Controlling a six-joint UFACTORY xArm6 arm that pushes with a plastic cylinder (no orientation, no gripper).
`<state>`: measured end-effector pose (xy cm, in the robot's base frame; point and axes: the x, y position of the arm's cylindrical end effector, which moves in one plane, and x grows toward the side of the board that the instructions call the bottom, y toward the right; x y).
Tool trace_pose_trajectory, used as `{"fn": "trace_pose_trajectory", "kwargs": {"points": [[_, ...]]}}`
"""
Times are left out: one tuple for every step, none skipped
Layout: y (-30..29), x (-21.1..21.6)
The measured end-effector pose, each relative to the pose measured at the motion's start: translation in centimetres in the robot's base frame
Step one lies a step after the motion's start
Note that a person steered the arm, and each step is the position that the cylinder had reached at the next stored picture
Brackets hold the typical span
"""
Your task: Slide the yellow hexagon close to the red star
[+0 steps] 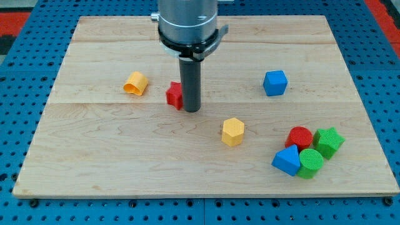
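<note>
Board inventory: my tip (192,110) sits just right of the red star (174,95), prob. touching it, rod partly hides it; no jaws on me, just a bare rod. Yellow hexagon (232,132) lies below-right of tip, apart from star. Others: orange block (135,83) at left, blue cube (275,82) at right, cluster btm right w/ red cylinder (300,136), green star (328,141), blue block (287,160), green cylinder (310,162).

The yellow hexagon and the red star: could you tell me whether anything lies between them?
In the camera view, only my tip stands near that line, right beside the red star; the board toward the yellow hexagon is bare wood.
</note>
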<state>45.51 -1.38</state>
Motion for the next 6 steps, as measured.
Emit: {"fn": "trace_pose_trajectory", "kwargs": {"points": [[9.1,2.1],[12.8,5.3],[4.6,5.6],[-1.8,3.0],[3.9,8.3],[0.7,11.1]]}}
